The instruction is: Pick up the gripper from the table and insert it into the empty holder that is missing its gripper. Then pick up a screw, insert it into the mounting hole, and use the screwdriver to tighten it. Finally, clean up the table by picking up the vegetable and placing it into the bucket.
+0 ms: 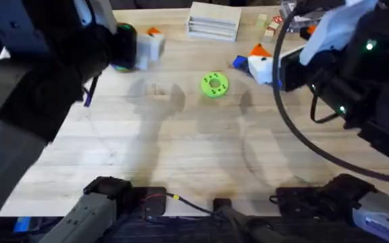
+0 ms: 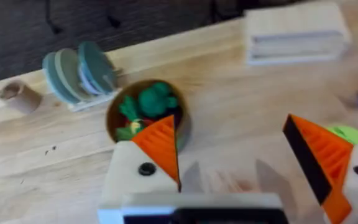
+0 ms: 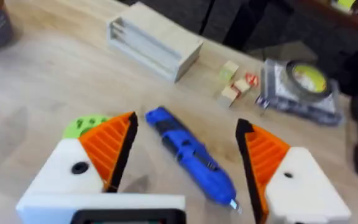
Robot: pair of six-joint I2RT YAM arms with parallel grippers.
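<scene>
The bucket [image 2: 182, 127] stands at the table's far left, also in the overhead view [image 1: 122, 48]. A green vegetable [image 2: 151, 99] lies inside it. My left gripper [image 2: 235, 158] hangs open and empty just above and beside the bucket, orange pads [image 2: 160, 146] wide apart. The blue screwdriver [image 3: 191, 155] lies flat on the table just right [image 1: 240, 62] of centre. Over it my right gripper [image 3: 185, 158] is open, one pad [image 3: 110, 143] on each side, not touching it. The loose gripper, the holder, the screw and the mounting hole are out of view.
A lime-green disc [image 1: 214, 84] lies mid-table. At the back are a white box [image 1: 213, 20], small wooden blocks [image 3: 235, 84] and a tape roll [image 3: 306, 81]. A rack of round discs [image 2: 79, 71] and a small wooden cylinder [image 2: 17, 96] stand behind the bucket.
</scene>
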